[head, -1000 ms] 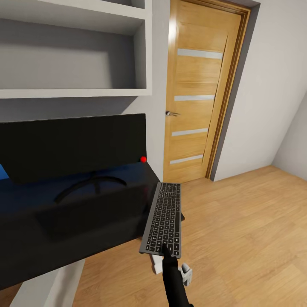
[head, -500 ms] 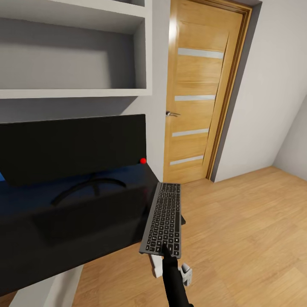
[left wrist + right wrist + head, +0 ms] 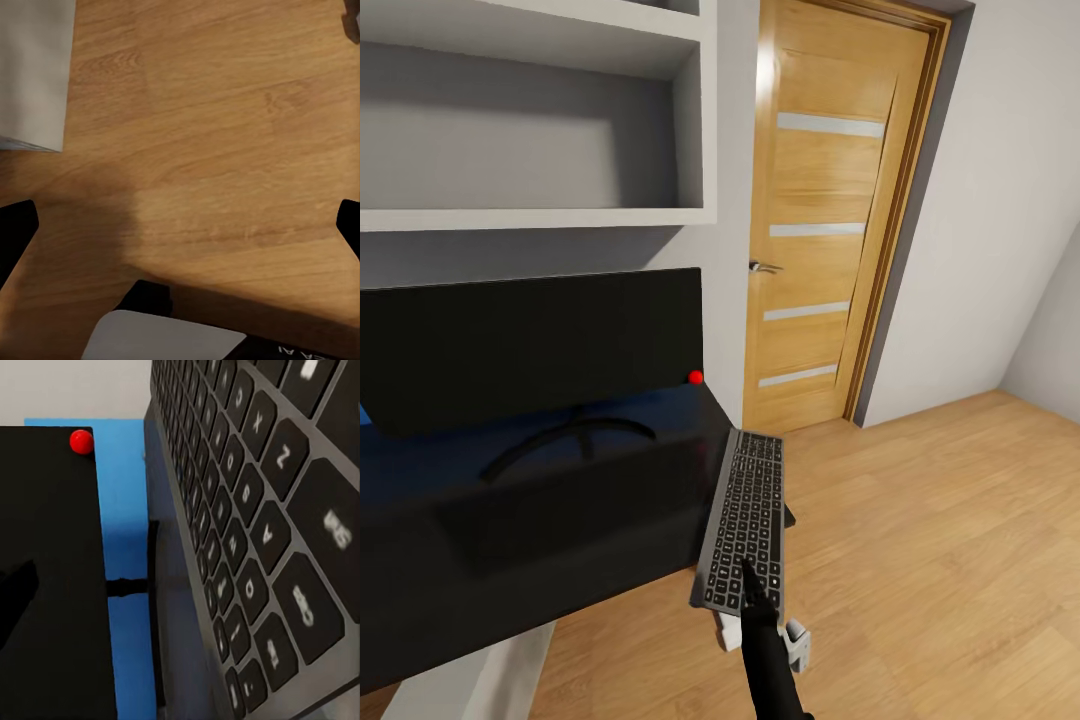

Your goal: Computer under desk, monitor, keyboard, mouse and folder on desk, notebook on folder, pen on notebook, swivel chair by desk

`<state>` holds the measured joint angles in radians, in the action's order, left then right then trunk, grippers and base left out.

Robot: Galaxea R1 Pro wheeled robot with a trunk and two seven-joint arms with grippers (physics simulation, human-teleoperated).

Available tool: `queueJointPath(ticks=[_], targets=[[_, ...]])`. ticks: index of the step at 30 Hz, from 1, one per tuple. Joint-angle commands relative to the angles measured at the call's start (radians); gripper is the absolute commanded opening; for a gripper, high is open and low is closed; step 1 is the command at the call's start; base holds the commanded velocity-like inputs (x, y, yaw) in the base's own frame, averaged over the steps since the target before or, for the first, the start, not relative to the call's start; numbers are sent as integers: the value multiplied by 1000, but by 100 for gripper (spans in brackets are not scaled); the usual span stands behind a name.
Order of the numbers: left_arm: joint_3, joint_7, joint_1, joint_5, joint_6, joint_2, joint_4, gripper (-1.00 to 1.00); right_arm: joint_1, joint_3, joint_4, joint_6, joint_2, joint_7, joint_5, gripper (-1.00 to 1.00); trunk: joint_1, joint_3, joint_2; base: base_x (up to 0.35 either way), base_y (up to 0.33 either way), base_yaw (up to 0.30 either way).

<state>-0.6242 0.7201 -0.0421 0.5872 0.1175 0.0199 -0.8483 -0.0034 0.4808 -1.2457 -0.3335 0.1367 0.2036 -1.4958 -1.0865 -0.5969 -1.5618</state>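
Keyboard (image 3: 745, 520) let go at its near end by the right gripper (image 3: 748, 590), whose dark fingers stand open at the near edge of the key field, in the head view. The far end of the keyboard lies over the right-hand end of the desk (image 3: 560, 520), beside the monitor (image 3: 530, 345); the near end overhangs the light wood floor (image 3: 920, 540). Compared with the head view half a second ago, the keyboard sits slightly differently: its near end has moved a little down, and the board appears tilted more steeply, while the monitor, the desk and the door (image 3: 825, 210) keep their places (so the camera has not moved). The right wrist view looks along the keys (image 3: 247, 517) at a steep angle, with the black monitor panel and its red indicator dot (image 3: 81, 441) beside the blue back panel of the desk (image 3: 126, 547).

Reading: the keyboard has just been released; it is not yet fully resting on the desk, and most of it probably needs to come inward for a stable placement next to the monitor. The left gripper (image 3: 180, 225) hangs spread over bare floor, holding nothing, its dark fingertips (image 3: 15, 229) at the frame edges.
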Motion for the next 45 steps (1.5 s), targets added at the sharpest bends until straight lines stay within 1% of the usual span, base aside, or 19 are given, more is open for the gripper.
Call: queueJointPath(ticks=[1, 4, 7, 14, 23, 27, 32, 34, 35, 38, 45], targets=[[-3, 7, -1, 2, 5, -1, -1, 100, 0, 2, 0, -4, 0, 7, -11, 100, 0, -1, 0, 0, 0, 0], [-2, 7, -1, 2, 5, -1, -1, 100, -1, 1, 1, -3, 0, 4, -13, 100, 0, -1, 0, 0, 0, 0], [-2, 7, -1, 2, 5, -1, -1, 100, 0, 1, 1, -2, 0, -14, -13, 100, 0, -1, 0, 0, 0, 0], [-3, 7, -1, 1, 5, -1, -1, 100, -1, 1, 2, 2, 0, -115, -16, 100, 0, -1, 0, 0, 0, 0], [-3, 7, -1, 0, 5, -1, -1, 100, -1, 1, 2, 29, 0, -143, -17, 100, 0, -1, 0, 0, 0, 0], [-2, 7, -1, 0, 5, -1, -1, 100, -1, 0, 2, 31, 0, -167, -18, 100, 0, -1, 0, 0, 0, 0], [-3, 7, -1, 1, 5, -1, -1, 100, -1, -1, 2, 30, 0, -176, -18, 100, 0, -1, 0, 0, 0, 0], [-3, 7, -1, 0, 5, -1, -1, 100, -1, -10, 2, 30, 0, -178, -18, 100, 0, -1, 0, 0, 0, 0], [-3, 7, -1, 0, 5, -1, -1, 100, -1, -30, 2, 30, 1, -178, -19, 100, 0, -1, 0, 0, 0, 0], [-3, 7, -1, 0, 5, -1, -1, 100, -1, -58, 6, 31, 1, -179, -19, 100, 0, -1, 0, 0, 0, 0], [-2, 7, -1, 0, 5, -1, -1, 100, -1, -94, 13, 30, 1, -179, -21, 100, 0, -1, 0, 0, 0, 0]])
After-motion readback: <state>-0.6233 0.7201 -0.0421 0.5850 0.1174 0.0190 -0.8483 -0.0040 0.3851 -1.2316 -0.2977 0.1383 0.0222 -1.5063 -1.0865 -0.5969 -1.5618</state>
